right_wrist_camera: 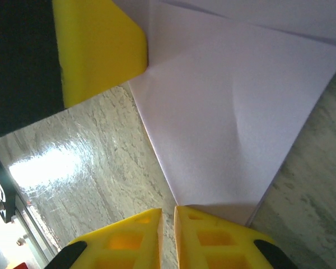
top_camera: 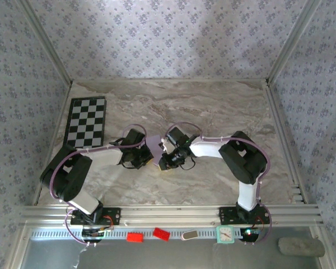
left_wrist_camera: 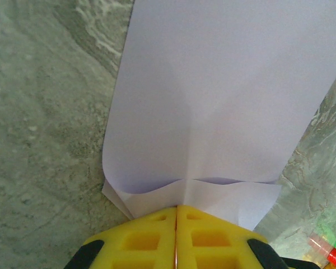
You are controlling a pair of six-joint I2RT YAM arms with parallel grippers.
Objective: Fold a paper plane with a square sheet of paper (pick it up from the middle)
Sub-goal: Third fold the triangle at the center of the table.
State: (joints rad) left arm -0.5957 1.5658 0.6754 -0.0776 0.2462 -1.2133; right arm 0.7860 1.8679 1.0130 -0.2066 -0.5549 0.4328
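**Pinched from one side, mid-fold**

Grips the square sheet of paper right of the checkerboard and slightly nearer. Shuts the left gripper flat on a folded edge and closes the right gripper to a slit over a corner. Probably handles light, limp and easily creased, so best taken at edges, close to a fold. From the left wrist, reveals a faint centre crease and a curling flap. From above, gives the placing instead.
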